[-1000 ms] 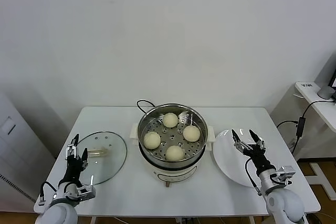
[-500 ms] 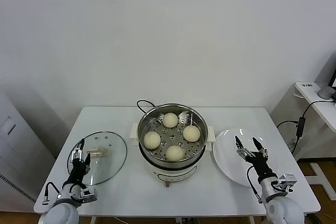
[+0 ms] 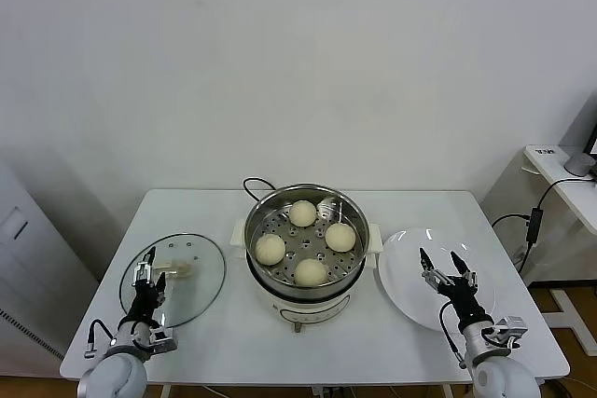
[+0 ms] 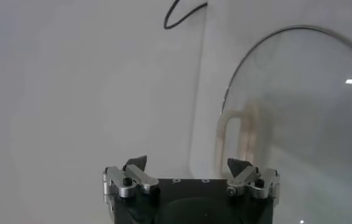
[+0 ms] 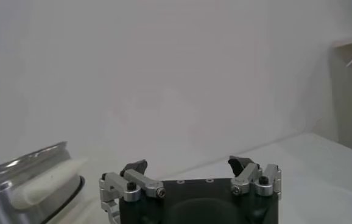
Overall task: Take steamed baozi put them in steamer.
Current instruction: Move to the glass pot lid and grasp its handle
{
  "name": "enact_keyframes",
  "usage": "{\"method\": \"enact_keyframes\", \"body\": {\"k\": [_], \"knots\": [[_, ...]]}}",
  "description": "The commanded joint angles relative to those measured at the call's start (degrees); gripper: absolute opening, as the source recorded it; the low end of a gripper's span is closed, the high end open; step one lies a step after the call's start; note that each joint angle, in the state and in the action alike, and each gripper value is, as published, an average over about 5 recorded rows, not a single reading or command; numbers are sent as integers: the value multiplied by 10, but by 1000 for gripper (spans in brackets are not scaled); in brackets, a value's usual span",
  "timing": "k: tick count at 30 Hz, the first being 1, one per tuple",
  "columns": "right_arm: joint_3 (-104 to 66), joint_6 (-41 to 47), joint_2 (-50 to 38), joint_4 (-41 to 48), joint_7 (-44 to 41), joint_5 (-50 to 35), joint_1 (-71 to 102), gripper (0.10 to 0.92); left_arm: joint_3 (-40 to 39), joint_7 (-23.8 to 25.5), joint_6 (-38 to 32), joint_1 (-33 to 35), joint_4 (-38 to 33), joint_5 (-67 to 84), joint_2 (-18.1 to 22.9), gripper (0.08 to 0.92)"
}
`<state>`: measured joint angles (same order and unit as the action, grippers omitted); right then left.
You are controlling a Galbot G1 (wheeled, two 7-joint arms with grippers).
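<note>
Several cream-white baozi (image 3: pixel 302 212) lie in the round steel steamer (image 3: pixel 304 241) at the table's middle, on its perforated floor. My left gripper (image 3: pixel 149 269) hovers low over the near edge of the glass lid (image 3: pixel 198 279), open and empty. The left wrist view shows the same open gripper (image 4: pixel 188 163) with the lid (image 4: pixel 304 122) beyond it. My right gripper (image 3: pixel 440 264) hangs open and empty over the white plate (image 3: pixel 403 279). From the right wrist, that gripper (image 5: pixel 188 164) stands wide, with the steamer's rim (image 5: pixel 24 173) off to one side.
The lid's white handle (image 3: pixel 177 269) lies just beyond my left gripper. A black cord (image 3: pixel 254 184) runs off behind the steamer. A second table (image 3: pixel 560 184) with cables stands off to the right.
Both arms have dropped lower, grippers still open. The baozi, steamer, lid and plate have not moved.
</note>
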<state>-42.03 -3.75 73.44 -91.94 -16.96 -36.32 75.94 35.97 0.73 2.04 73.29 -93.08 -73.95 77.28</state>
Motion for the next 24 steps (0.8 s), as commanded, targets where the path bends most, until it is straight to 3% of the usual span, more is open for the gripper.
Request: {"method": "enact_keyframes", "body": {"k": [1,24], "knots": [[-2,0,5,2,-3,7,4,823,-1,-17,2,-38,51,-43,7,823],[-3,1,23,7,-17,22,16,823,-4,-45,-8,-106,136,-50,4,823]]}}
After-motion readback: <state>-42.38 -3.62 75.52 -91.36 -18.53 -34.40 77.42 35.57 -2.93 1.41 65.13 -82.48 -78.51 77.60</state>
